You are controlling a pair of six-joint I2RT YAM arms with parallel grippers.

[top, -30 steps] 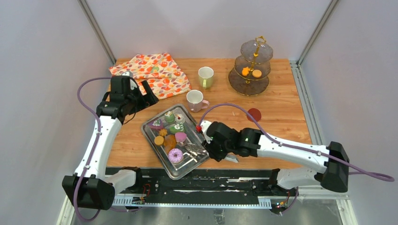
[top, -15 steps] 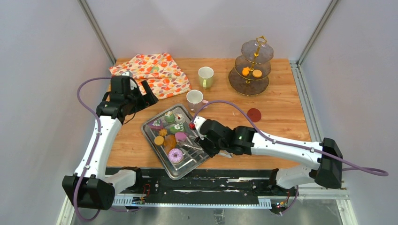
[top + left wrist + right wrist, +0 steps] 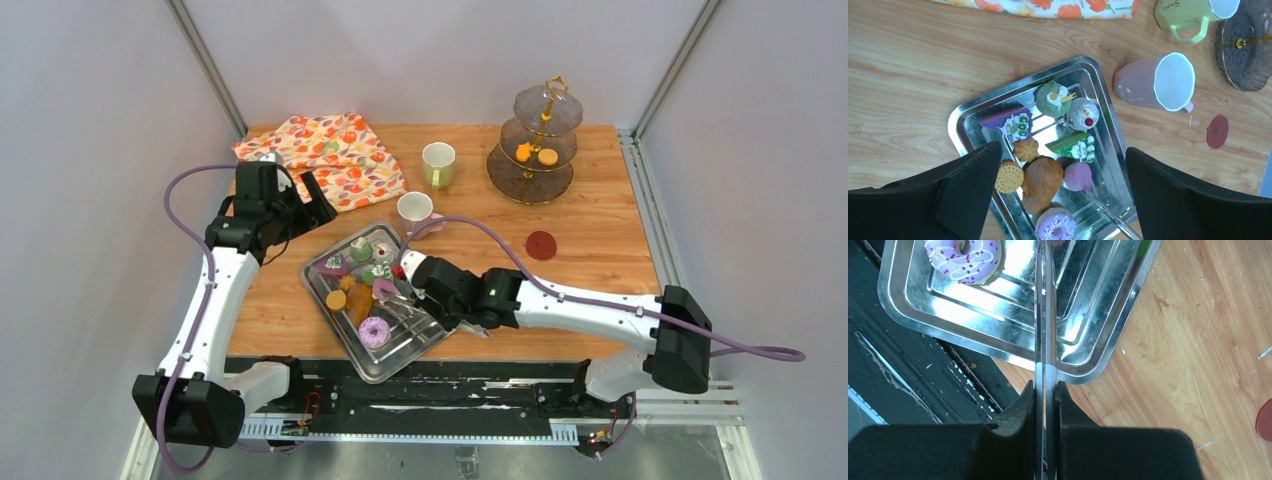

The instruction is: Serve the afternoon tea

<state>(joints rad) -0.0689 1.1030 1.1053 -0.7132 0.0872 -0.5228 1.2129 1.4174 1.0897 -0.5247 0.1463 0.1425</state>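
Note:
A metal tray [image 3: 322,300] near the table's front holds several pastries: a pink-iced donut [image 3: 374,331], orange cookies [image 3: 1009,176], a purple cake [image 3: 1009,121], a green cake [image 3: 1073,144] and a small pink cake [image 3: 1078,176]. My right gripper [image 3: 432,296] is shut on long metal tongs [image 3: 1045,340], whose tips reach over the tray to the pink cake's edge. The donut also shows in the right wrist view [image 3: 964,254]. My left gripper [image 3: 305,212] is open and empty, high above the tray's far-left side. The pink mug [image 3: 414,210] and pale-green mug [image 3: 437,163] stand behind the tray.
An orange floral cloth [image 3: 325,155] lies at the back left. A tiered glass stand [image 3: 540,140] at the back right carries two orange cookies on its middle tier. A red coaster [image 3: 541,244] lies right of centre. The tray's near corner overhangs the table's front edge.
My right arm has swung left and pushed the tongs further into the tray, towards the pink cake. The left arm has not moved.

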